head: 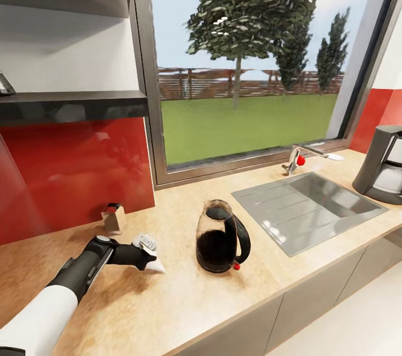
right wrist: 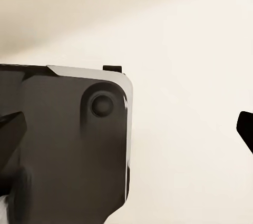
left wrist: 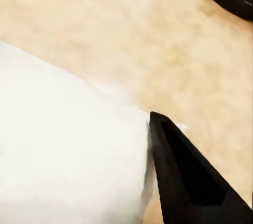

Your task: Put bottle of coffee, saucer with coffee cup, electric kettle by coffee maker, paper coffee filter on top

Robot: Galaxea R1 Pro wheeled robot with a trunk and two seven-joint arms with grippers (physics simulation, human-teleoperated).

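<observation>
My left gripper (head: 148, 251) hangs low over the kitchen countertop (head: 167, 294), shut on the white paper coffee filter (head: 156, 264). In the left wrist view the paper coffee filter (left wrist: 68, 155) lies against one black finger (left wrist: 190, 182). The electric kettle (head: 221, 237), smoky glass with a black handle and a red switch, stands just right of that gripper. The coffee maker (head: 384, 165) stands at the counter's far right. The black kitchen shelf (head: 72, 103) runs above the red wall panel. My right gripper (right wrist: 129, 129) is open over pale floor, beside a dark robot panel (right wrist: 63, 139).
A small tan box (head: 113, 217) stands by the red panel, behind my left gripper. A steel sink (head: 310, 208) with a faucet (head: 296, 159) lies between kettle and coffee maker. A large window fills the back wall. A dark object (head: 4, 85) pokes in on the shelf's left end.
</observation>
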